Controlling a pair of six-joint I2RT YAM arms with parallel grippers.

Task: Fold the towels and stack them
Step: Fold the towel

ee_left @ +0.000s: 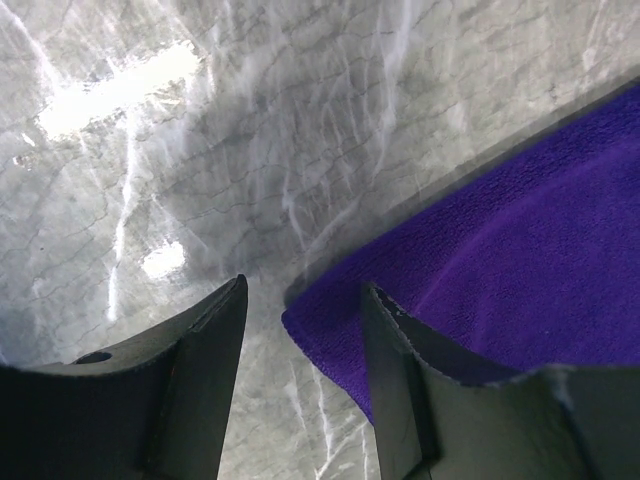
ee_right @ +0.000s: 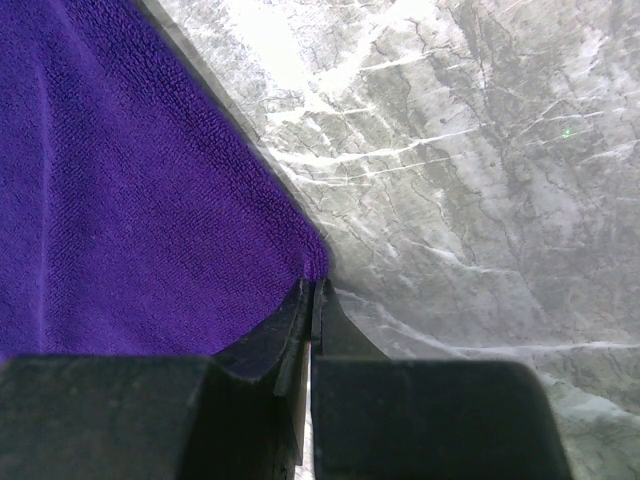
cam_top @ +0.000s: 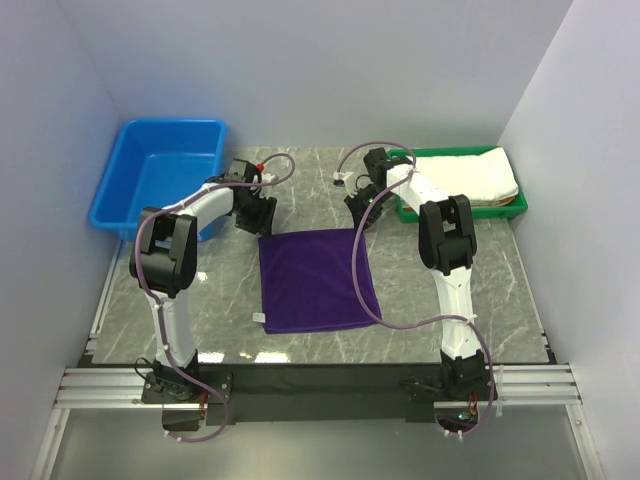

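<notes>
Between blue bin [cam_top: 112, 190] and green tray [cam_top: 462, 214], right gripper [ee_right: 312, 290] pinches purple towel [cam_top: 315, 280]; left gripper [ee_left: 303, 290] straddles it, open.

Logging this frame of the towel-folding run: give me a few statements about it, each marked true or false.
1. The purple towel lies spread flat on the table. True.
2. The left hand is clamped shut on a towel corner. False: its jaws stand open, straddling the far left corner.
3. The right hand is shut on the purple towel's far right corner. True.
4. The white towel lies in the blue bin. False: it lies in the green tray at the far right; the blue bin stands at the far left.
</notes>
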